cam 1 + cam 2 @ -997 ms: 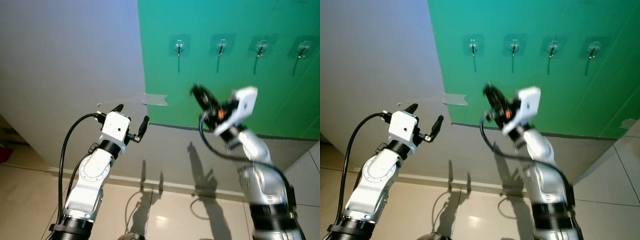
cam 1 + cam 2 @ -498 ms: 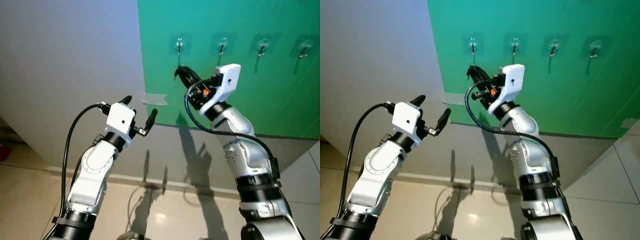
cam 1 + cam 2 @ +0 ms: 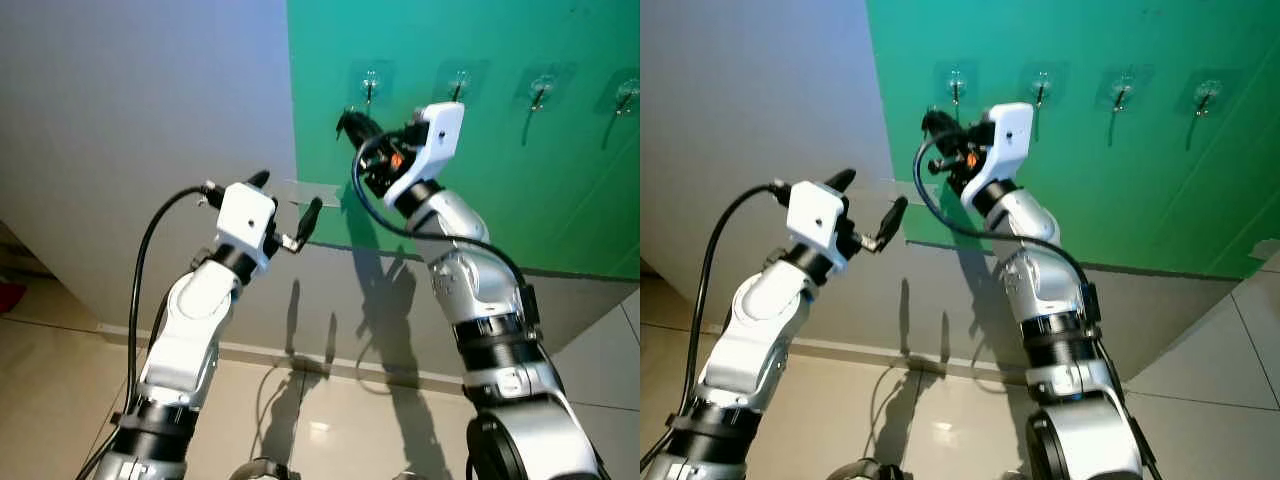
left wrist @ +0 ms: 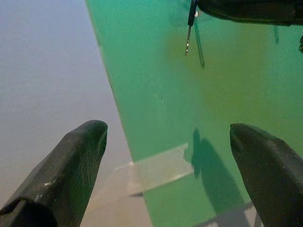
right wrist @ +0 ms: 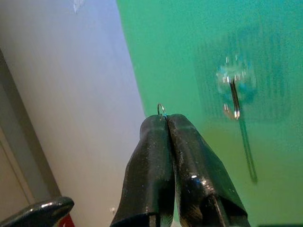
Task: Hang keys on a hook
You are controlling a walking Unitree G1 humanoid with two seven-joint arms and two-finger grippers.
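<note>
The right gripper [image 5: 166, 124], jaws clenched on a key ring [image 5: 162, 109], sits just below-left of the leftmost hook [image 3: 371, 86]. The left gripper [image 3: 286, 202] hangs released, lower.

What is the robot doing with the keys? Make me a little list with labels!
right pincer: raised near the green board, fingers pressed shut on a small key ring
key ring: thin metal loop poking out above the fingertips
key: hangs down below the right pincer
nearest hook: leftmost of four, beside the ring, nothing on it yet
green board: on the wall, four hooks in a row
left pincer: open, held up beside the board's edge, holding nothing
tape: clear strip across the board's edge
</note>
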